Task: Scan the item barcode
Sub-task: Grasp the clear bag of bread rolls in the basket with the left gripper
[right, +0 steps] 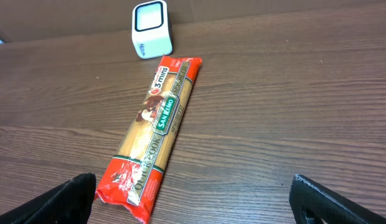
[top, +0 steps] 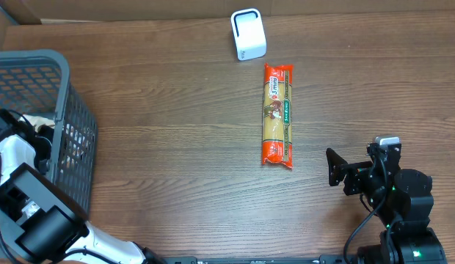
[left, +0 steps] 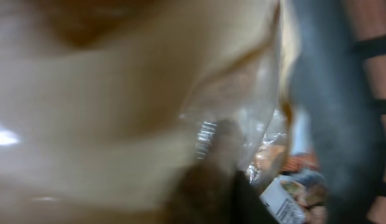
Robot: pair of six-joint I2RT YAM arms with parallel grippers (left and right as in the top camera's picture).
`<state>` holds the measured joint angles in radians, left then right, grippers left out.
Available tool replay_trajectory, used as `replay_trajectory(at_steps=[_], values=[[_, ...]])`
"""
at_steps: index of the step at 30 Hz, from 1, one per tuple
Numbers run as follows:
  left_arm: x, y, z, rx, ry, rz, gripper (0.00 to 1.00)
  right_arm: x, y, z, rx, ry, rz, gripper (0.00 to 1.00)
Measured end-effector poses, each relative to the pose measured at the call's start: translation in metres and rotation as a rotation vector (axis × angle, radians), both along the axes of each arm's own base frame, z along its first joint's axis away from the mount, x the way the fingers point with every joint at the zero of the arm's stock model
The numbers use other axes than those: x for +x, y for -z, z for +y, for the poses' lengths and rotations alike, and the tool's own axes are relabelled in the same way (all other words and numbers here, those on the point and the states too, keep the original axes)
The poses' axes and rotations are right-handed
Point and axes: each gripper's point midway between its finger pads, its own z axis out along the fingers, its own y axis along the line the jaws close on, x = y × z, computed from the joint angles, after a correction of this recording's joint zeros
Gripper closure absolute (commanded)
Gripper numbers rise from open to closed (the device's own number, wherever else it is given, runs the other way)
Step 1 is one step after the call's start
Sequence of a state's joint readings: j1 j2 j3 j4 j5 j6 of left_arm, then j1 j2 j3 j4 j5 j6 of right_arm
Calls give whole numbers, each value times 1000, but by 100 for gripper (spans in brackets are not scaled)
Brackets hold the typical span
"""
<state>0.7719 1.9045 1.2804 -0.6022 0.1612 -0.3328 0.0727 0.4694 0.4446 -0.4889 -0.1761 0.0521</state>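
Overhead
- Pasta (top: pixel 278 115): flat on the table, printed face up, nothing holding it.
- Axis: the long side runs up and down the frame with a slight lean. Its far end points toward the scanner (top: pixel 248 34), near it but apart.
- Left arm (top: pixel 18 158): reaches down into the basket (top: pixel 37 62). The left claw is hidden inside.
- Right claw (top: pixel 352 158): low right, well apart from the pasta.

Left wrist
- View: blurred, filled by a clear-wrapped packet (left: pixel 118 93), with the basket wall (left: pixel 330 93) at the right.
- Left claw: nearly closed, but I cannot tell whether it has hold of the packet.

Right wrist
- Right claw (right: pixel 192 193): fingers spread wide, nothing between them but bare table.
- Pasta (right: pixel 157 127): runs diagonally from lower left up to the scanner (right: pixel 150 28). No barcode shows on this face.

Progress
- Done: nothing these views confirm. Whether the pasta has been scanned cannot be told.
- Left: by my reading a packet is being fetched from the basket. It must then be lifted, carried to the scanner and presented barcode first.
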Motion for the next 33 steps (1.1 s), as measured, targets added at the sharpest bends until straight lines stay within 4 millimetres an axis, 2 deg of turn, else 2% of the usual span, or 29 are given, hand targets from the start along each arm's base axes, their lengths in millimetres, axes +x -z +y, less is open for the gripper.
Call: replay_trajectory(at_steps=[6, 11, 14, 17, 20, 24, 26, 28, 33], values=[[2, -1, -3, -16, 7, -15, 76, 0, 0, 0, 0, 0, 0, 0], [1, -4, -11, -76, 24, 6, 77, 0, 0, 0, 0, 0, 1, 0], [-2, -13, -16, -113, 44, 40, 77, 0, 0, 0, 0, 0, 1, 0], [0, -35, -16, -123, 72, 51, 78, 0, 0, 0, 0, 0, 1, 0], [10, -73, -7, -83, 105, 21, 78, 0, 0, 0, 0, 0, 2, 0], [17, -144, 1, 26, 140, -54, 79, 0, 0, 0, 0, 0, 1, 0], [17, -189, 1, 104, 149, -118, 79, 0, 0, 0, 0, 0, 2, 0], [12, -238, -4, 195, 161, -191, 80, 0, 0, 0, 0, 0, 2, 0], [-20, -334, -36, 370, 169, -340, 80, 0, 0, 0, 0, 0, 2, 0]])
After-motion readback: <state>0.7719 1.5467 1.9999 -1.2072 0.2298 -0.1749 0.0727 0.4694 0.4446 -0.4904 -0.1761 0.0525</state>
